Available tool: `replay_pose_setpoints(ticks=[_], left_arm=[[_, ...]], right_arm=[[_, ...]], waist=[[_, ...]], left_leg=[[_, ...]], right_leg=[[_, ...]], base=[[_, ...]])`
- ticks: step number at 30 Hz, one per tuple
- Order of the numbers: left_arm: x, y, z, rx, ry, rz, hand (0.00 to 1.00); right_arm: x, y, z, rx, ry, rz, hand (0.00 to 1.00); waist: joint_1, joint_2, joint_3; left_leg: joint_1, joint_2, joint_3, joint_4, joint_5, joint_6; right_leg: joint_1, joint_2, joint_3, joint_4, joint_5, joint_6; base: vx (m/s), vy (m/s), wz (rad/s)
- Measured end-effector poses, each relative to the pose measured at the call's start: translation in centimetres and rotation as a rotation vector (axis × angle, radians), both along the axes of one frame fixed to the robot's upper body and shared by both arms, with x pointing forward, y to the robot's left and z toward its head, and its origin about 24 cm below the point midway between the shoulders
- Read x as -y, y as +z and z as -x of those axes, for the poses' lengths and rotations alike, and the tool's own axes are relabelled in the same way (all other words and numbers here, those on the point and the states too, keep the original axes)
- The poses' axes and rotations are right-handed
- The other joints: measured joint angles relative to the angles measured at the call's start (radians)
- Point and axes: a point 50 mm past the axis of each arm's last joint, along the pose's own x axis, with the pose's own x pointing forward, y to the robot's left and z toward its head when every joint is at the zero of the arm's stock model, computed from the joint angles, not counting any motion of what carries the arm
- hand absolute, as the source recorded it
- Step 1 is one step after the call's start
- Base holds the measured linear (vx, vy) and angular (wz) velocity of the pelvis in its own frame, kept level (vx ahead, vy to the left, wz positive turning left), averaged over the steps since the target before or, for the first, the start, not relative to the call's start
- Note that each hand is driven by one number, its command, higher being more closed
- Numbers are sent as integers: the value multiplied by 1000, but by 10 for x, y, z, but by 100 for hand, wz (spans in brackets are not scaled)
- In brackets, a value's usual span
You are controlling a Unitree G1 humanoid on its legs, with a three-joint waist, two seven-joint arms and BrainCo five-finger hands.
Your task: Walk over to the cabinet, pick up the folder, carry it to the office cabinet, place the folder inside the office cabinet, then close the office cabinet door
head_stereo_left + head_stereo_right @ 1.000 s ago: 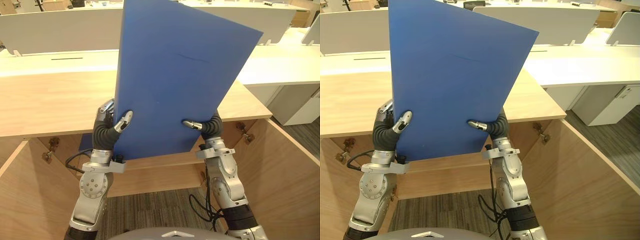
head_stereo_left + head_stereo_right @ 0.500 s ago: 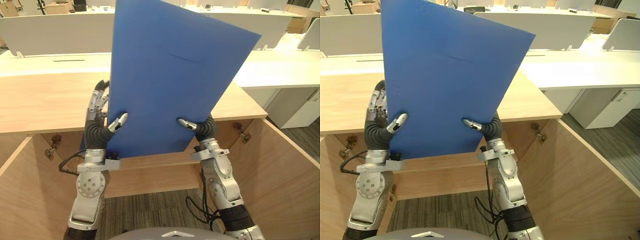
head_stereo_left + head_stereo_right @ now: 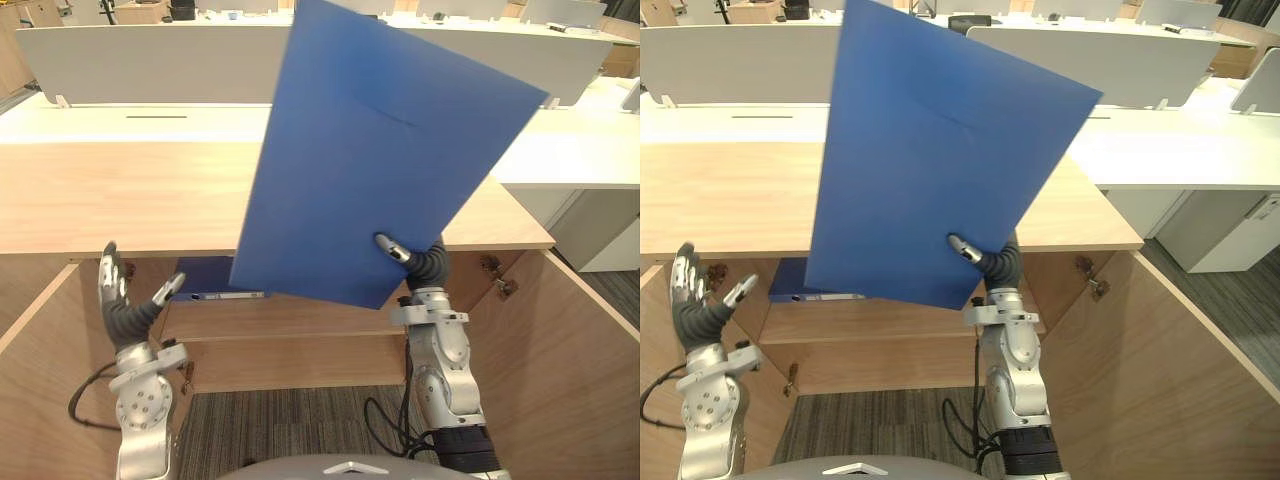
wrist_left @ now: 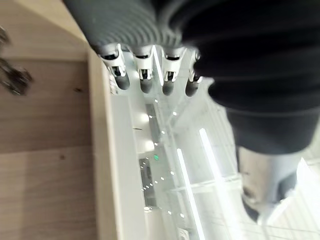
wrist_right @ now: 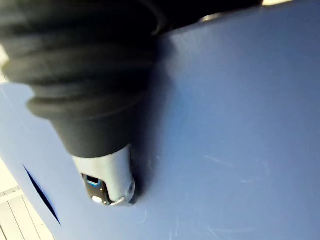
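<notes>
**deskbot_fan:** ok, why is the left hand [image 3: 127, 303] just hanging out down low by the open left door [image 3: 40, 380]? Fingers straight and spread, thumb out, nothing in it.

**hinge_guy:** My guess is it's staying out of the way. The right hand [image 3: 412, 258] has the whole job: thumb pressed on the near face of the folder [image 3: 390, 150], down at the bottom corner. The rest of the fingers are behind the sheet, so I can't see them, but it reads as a pinch. The right wrist view shows that thumb tip flat against the blue too.

**deskbot_fan:** And the folder's up in the air, tilted, top leaning over to the robot's right?

**hinge_guy:** Yep, held off-centre from one corner, so it cocks over. It sits above the opening of the office cabinet [image 3: 300, 350], not inside yet. Both doors are swung wide, the right door [image 3: 575, 340] too, which leaves the shelf [image 3: 300, 312] easy to reach. I'd say it needs to come down flatter to slide in.

**deskbot_fan:** What's on the shelf already?

**hinge_guy:** A dark blue item [image 3: 212, 281] lying flat at the left end, probably another folder, hard to tell. So the free space is centre-right, right under where he's holding it. Past that is the wooden worktop [image 3: 110, 195] of the cabinet, then white desks [image 3: 585, 150] behind.
</notes>
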Motion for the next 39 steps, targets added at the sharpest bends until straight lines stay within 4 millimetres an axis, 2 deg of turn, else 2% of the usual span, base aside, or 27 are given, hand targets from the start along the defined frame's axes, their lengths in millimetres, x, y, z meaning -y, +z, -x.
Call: replay_pose_setpoints(ticks=[3,8,10,16,18,21,26,29,30,32,33,34,35,36,37,39], left_arm=[[-6,-28,10,-134,40,38,0],[-3,-75,23,-354,30,117,0],[-2,-98,34,-470,24,156,0],[5,-145,62,-721,12,248,0],[8,-160,75,-809,6,277,0],[10,-172,83,-889,-24,284,0],[12,-191,99,-1040,-87,278,0],[10,-196,100,-1089,-108,265,0],[9,-197,101,-1108,-117,259,0],[9,-199,98,-1126,-148,236,0],[9,-197,91,-1118,-168,223,0],[9,-196,84,-1107,-185,206,0],[9,-194,78,-1095,-195,195,0],[9,-190,62,-1062,-215,176,0],[10,-185,43,-1022,-236,152,0],[11,-176,19,-960,-257,126,0]], right_arm=[[3,-1,1,-7,-37,32,100],[5,-4,4,-26,-80,87,100],[5,-4,4,-29,-100,112,100],[0,-4,4,-29,-107,165,100],[-7,-4,5,-26,-79,184,100],[-18,-4,6,-15,-28,231,100],[-49,-7,13,17,132,380,100],[-66,-16,17,12,237,456,100],[-72,-22,17,0,274,494,100],[-80,-30,14,-8,322,568,100],[-84,-32,12,2,356,629,100],[-88,-30,7,30,382,690,100],[-90,-29,4,44,388,717,100],[-92,-25,-3,71,388,770,100],[-93,-22,-12,88,379,816,100],[-93,-19,-23,102,376,884,100]], waist=[[2,2,0],[11,2,0],[12,4,1],[11,4,3],[10,5,7],[10,6,20],[12,12,35],[15,8,54],[15,17,65],[15,12,84],[19,22,96],[27,11,121],[32,20,144],[33,13,184],[33,13,228],[33,16,290]], left_leg=[[-3,1,-9,0,0,0],[-22,1,-21,0,0,-2],[-26,1,-21,0,-1,-3],[-28,2,-21,1,1,0],[-28,3,-21,1,0,0],[-29,8,-20,1,0,-1],[-30,9,-18,0,-9,-11],[-32,10,-18,0,-9,-11],[-34,10,-18,0,-9,-11],[-38,9,-17,1,-9,-11],[-64,15,-8,1,-6,-13],[-86,15,6,6,2,-11],[-103,15,10,7,7,-10],[-133,15,15,9,27,3],[-199,14,14,64,20,5],[-320,25,9,216,-35,12]], right_leg=[[3,1,-7,0,-4,0],[-7,1,-25,-5,-6,0],[-11,1,-26,-6,-7,0],[-12,1,-27,-3,-4,5],[-12,2,-27,-2,-4,5],[-13,4,-26,-3,-3,4],[-13,7,-24,-12,-6,1],[-13,9,-23,-16,-7,-6],[-15,9,-23,-17,-7,-7],[-21,9,-21,-15,-7,-7],[-64,8,-5,7,-8,-9],[-110,10,4,46,-7,-8],[-137,10,8,66,-7,-8],[-191,10,20,110,-10,-9],[-252,4,25,165,-20,-10],[-339,-5,26,247,-37,-8]], base=[[8,-3,10],[6,-4,7],[16,1,0],[10,-1,0],[0,0,0],[0,0,0],[0,0,0],[0,0,0],[0,0,0],[-10,6,-5],[-36,22,-23],[-38,26,-26],[-43,27,-23],[-77,17,-6],[-99,8,1],[-127,-3,8]])
